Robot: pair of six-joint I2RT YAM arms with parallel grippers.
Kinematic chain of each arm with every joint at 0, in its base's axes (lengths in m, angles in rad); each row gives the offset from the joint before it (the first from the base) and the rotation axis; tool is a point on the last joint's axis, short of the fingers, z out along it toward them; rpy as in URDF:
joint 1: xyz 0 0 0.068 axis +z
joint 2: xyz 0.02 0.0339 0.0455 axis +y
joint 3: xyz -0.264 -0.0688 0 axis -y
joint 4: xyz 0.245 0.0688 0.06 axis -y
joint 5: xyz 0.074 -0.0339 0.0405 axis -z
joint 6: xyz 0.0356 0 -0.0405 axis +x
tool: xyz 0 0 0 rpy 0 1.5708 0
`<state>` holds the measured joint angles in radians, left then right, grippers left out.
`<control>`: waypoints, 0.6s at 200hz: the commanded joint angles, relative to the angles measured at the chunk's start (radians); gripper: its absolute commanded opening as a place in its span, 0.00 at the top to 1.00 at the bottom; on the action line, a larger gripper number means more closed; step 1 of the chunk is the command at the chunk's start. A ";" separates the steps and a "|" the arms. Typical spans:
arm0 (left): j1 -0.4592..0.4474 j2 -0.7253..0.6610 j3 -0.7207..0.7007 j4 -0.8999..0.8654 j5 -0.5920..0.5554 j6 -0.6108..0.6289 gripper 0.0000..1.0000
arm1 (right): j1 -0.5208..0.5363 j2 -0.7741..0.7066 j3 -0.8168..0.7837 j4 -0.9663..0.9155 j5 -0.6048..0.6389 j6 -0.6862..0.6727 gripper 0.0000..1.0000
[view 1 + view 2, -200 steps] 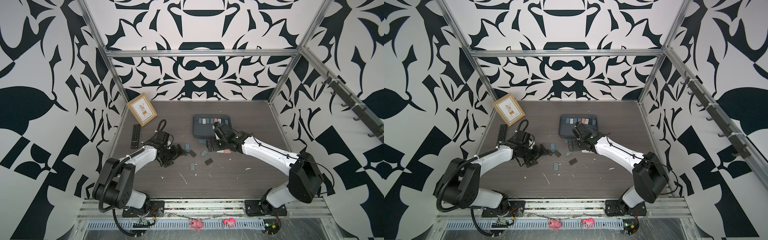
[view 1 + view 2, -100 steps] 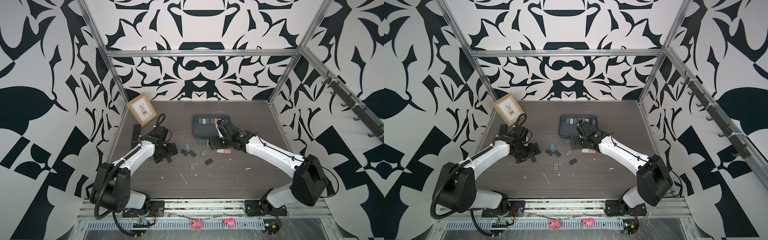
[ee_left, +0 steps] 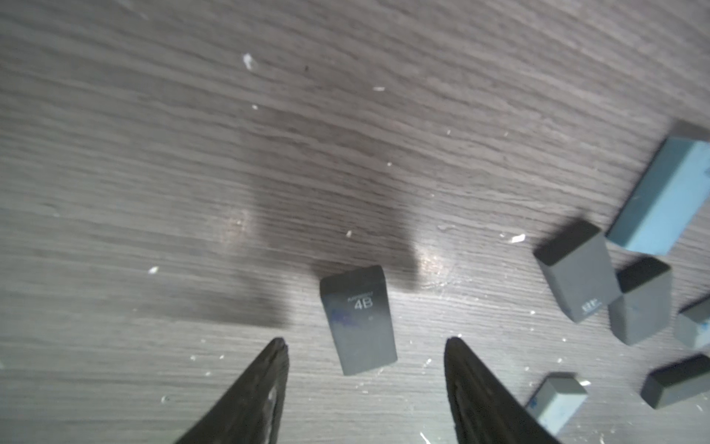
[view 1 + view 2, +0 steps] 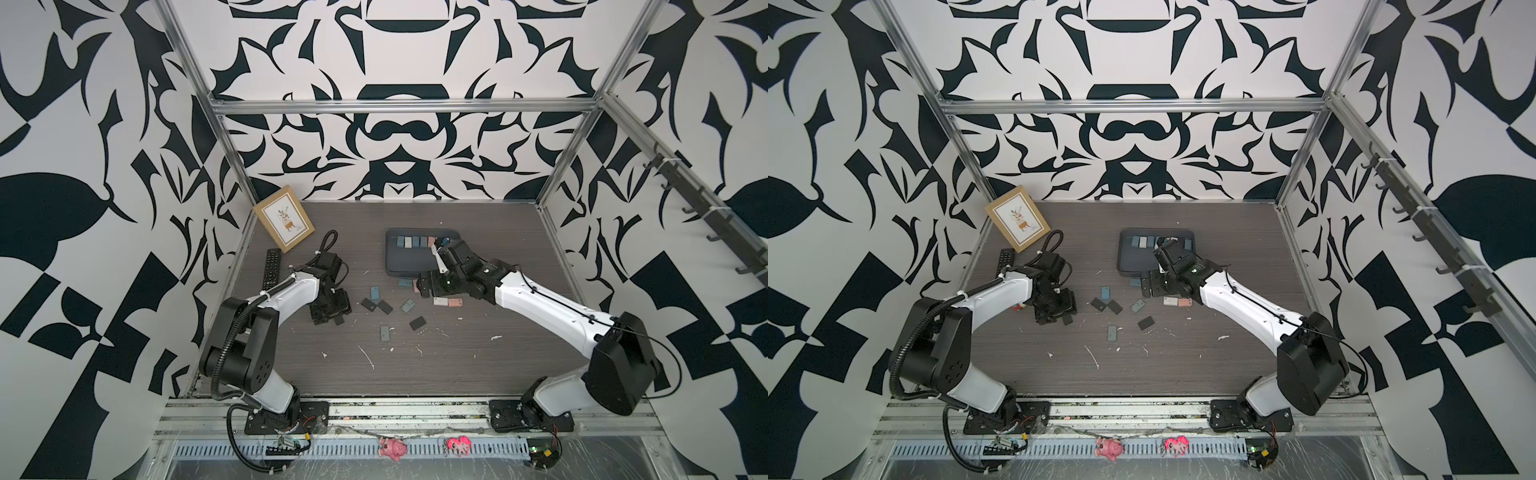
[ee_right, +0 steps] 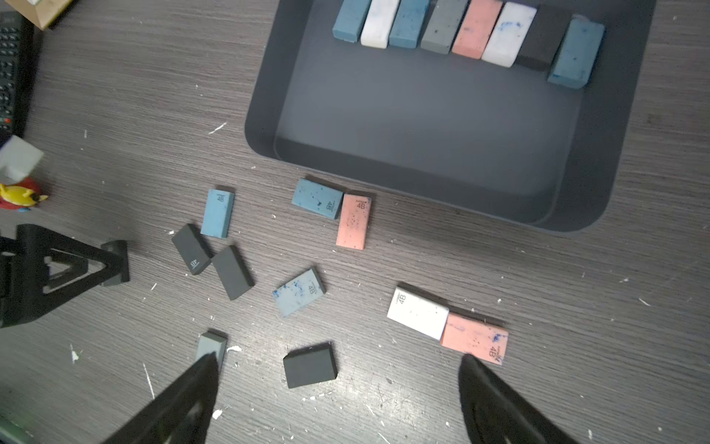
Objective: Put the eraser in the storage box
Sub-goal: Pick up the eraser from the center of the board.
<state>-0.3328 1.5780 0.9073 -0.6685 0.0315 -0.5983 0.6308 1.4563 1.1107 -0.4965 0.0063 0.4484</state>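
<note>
A dark grey eraser marked 4B [image 3: 359,321] lies flat on the wood table, also seen in both top views [image 4: 339,321] [image 4: 1067,320]. My left gripper [image 3: 367,341] straddles its near end. Both fingertips stand clear of its sides, so the gripper is open and holds nothing. The storage box [image 5: 422,127] is a dark grey tray [image 4: 395,262] with a row of several erasers along its far wall. My right gripper [image 5: 338,358] hangs wide open just in front of the box [image 4: 430,286]. A black eraser [image 5: 309,365] lies on the table below it.
Several loose erasers [image 4: 376,294] in blue, black, white and pink lie scattered between the arms. A tan picture frame [image 4: 284,224] leans in the back left corner, with a black remote [image 4: 272,270] beside it. A small red and yellow toy [image 5: 19,196] stands near the left arm.
My left gripper has moved a little to the left, onto the dark 4B eraser, and its jaws have narrowed. The right gripper has barely moved and stays wide.
</note>
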 commanded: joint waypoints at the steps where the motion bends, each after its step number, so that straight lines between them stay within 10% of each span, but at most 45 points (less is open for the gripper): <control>1: 0.001 0.026 0.013 -0.005 -0.021 0.012 0.36 | -0.056 -0.047 0.014 0.008 -0.058 0.023 0.01; 120: -0.036 0.095 0.022 0.000 -0.116 0.057 0.64 | -0.272 -0.104 -0.001 0.005 -0.177 0.024 0.01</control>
<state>-0.3588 1.6386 0.9203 -0.6582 -0.0517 -0.5537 0.3645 1.3773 1.1103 -0.4965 -0.1471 0.4690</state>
